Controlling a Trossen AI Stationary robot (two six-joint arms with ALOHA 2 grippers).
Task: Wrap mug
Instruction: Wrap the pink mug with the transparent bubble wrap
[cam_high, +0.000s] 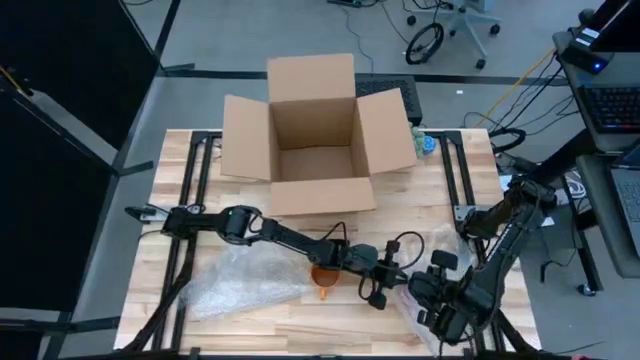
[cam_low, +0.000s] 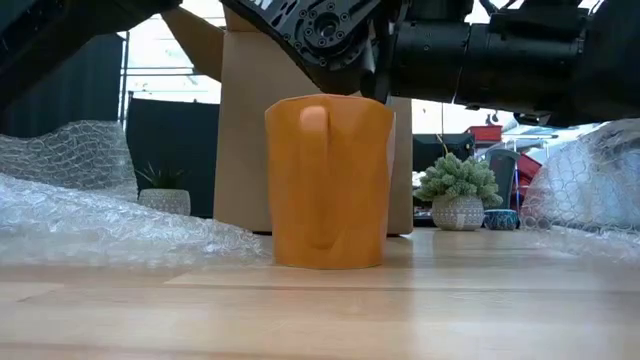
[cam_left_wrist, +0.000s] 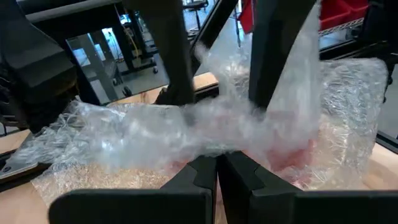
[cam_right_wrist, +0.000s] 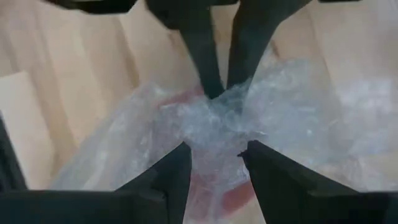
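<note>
An orange mug (cam_high: 322, 281) (cam_low: 328, 180) stands upright and bare on the wooden table near its front edge. To its right lies a sheet of bubble wrap (cam_high: 432, 262) (cam_left_wrist: 205, 130) bunched over something red (cam_left_wrist: 297, 157) (cam_right_wrist: 233, 198). My left gripper (cam_high: 382, 291) (cam_left_wrist: 217, 177) reaches in from the left and is shut on the bunch. My right gripper (cam_high: 428, 297) (cam_right_wrist: 216, 163) comes from the right and is open, one finger on either side of the same bunch. I cannot tell whether its fingers touch the wrap. My left gripper pinches the gathered top of the bubble wrap (cam_right_wrist: 219, 104) between its two fingertips, several crumpled layers together. Its fingers come at it roughly level from the table's left. The bunch stands up over the red thing, and the rest of the sheet lies on the table.
An open cardboard box (cam_high: 315, 140) stands at the table's far middle, with a small potted plant (cam_low: 458, 192) to its right. A second sheet of bubble wrap (cam_high: 240, 282) (cam_low: 90, 215) lies at the front left, next to the orange mug.
</note>
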